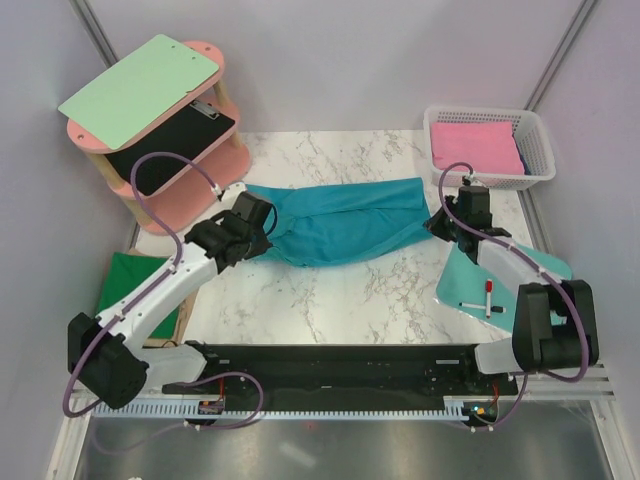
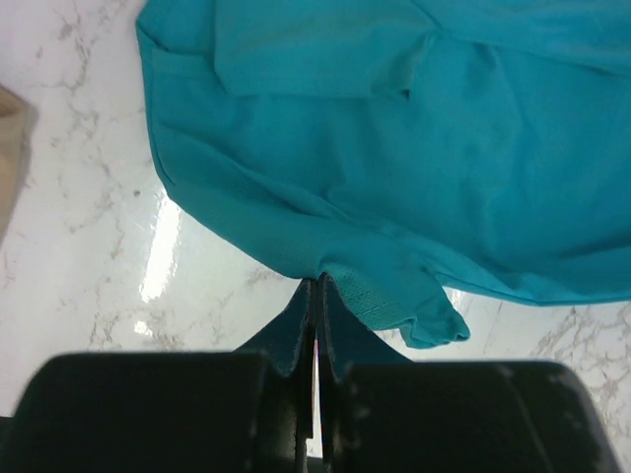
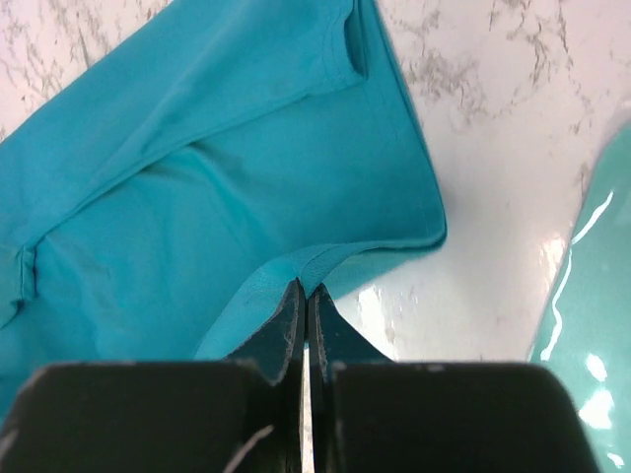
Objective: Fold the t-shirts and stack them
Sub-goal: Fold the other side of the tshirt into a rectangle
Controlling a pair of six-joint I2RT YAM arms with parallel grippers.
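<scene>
1. the left pincer (image 2: 315,288) is clenched on the near edge of the teal-blue t-shirt (image 1: 345,228), with only a thin ridge of cloth between its tips. the right pincer (image 3: 304,292) is likewise clamped on the hem at the shirt's other end.
2. the shirt lies rumpled across the middle of the marble surface (image 1: 330,300), between the two arms. the dark green t-shirt (image 1: 135,285) sits at the left edge, apart from both arms.
3. both bites look shallow, so a quick lift or uneven pull could, i judge, slide the hem out of one pincer and drop that end.
4. the layers are bunched and overlapping, so a fold made this way would likely come out crooked.
5. the right arm hangs over the teal plastic board (image 1: 465,285) and its marker (image 1: 488,297); a low sweep might knock them.
6. the cloth is soft and matte, with stitched hems. the surface is hard, glossy, veined and probably slippery; the board is rigid and shiny.
</scene>
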